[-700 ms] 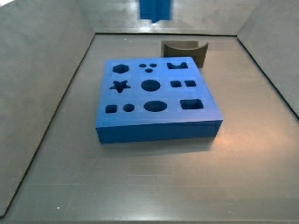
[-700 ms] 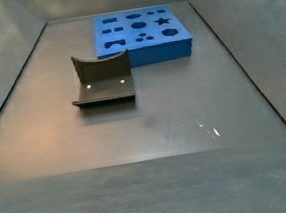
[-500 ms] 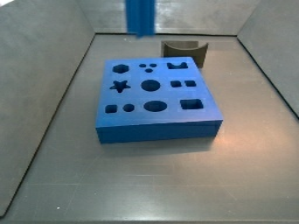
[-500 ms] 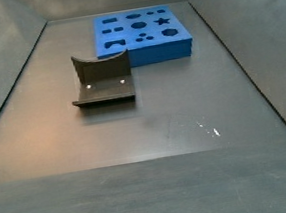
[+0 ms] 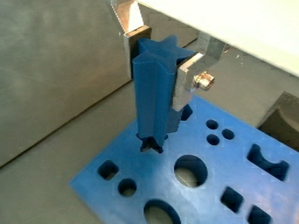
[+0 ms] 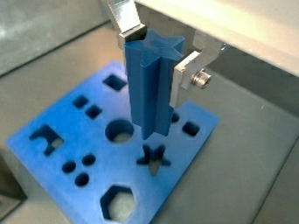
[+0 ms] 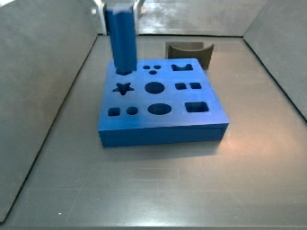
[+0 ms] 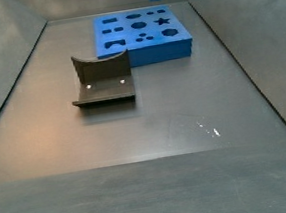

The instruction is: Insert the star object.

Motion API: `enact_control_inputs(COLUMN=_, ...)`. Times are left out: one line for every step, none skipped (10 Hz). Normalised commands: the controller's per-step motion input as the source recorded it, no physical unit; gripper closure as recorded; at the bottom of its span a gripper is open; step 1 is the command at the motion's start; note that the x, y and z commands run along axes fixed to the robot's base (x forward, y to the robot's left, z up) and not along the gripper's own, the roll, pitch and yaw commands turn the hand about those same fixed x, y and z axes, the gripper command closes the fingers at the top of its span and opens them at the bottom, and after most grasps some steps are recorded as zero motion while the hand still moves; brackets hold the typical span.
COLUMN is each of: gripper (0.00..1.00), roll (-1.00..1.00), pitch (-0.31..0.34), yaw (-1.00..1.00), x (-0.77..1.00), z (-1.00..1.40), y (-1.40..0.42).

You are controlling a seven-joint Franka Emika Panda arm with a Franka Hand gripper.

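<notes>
On the grey desk (image 7: 144,189) the wide blue block (image 7: 162,126) with shaped holes serves as the landmark. In a side view the dark curved piece (image 8: 102,81) stands on the desk nearer the camera than the block, right next to it; in a side view it (image 7: 189,49) shows just behind the block's far edge. Above the block hangs the star object (image 7: 121,40), upright, its lower end over the block's top near the star-shaped hole (image 7: 122,88), on that hole's far side. Both wrist views show the peg's ridged sides (image 5: 153,96) (image 6: 152,83) and its tip just above the star-shaped hole (image 6: 152,158), not yet inside it. The gripper (image 5: 162,48) is clenched on the star object's upper part, silver fingers (image 6: 184,74) pressed against its sides, directly above the block.
</notes>
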Motion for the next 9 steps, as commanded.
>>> enact_control_inputs(gripper=1.00, roll=0.17, pitch=0.000, yaw=0.00, x=-0.04, z=-0.68, y=0.17)
enact_control_inputs(gripper=1.00, roll=0.14, pitch=0.000, yaw=0.00, x=0.00, z=-0.67, y=0.15)
enact_control_inputs(gripper=1.00, roll=0.10, pitch=0.000, yaw=0.00, x=0.00, z=-0.59, y=0.14)
enact_control_inputs(gripper=1.00, roll=0.07, pitch=0.000, yaw=0.00, x=0.00, z=-0.55, y=0.10)
enact_control_inputs(gripper=1.00, roll=0.00, pitch=0.000, yaw=0.00, x=-0.07, z=-0.47, y=0.01)
enact_control_inputs(gripper=1.00, roll=0.00, pitch=0.000, yaw=0.00, x=0.00, z=-0.29, y=0.00)
enact_control_inputs(gripper=1.00, roll=0.07, pitch=0.027, yaw=0.00, x=0.00, z=-0.07, y=0.02)
enact_control_inputs(gripper=1.00, roll=0.11, pitch=0.037, yaw=0.00, x=0.00, z=-0.11, y=0.03)
enact_control_inputs(gripper=1.00, roll=0.03, pitch=0.000, yaw=0.48, x=-0.19, z=-0.41, y=0.00)
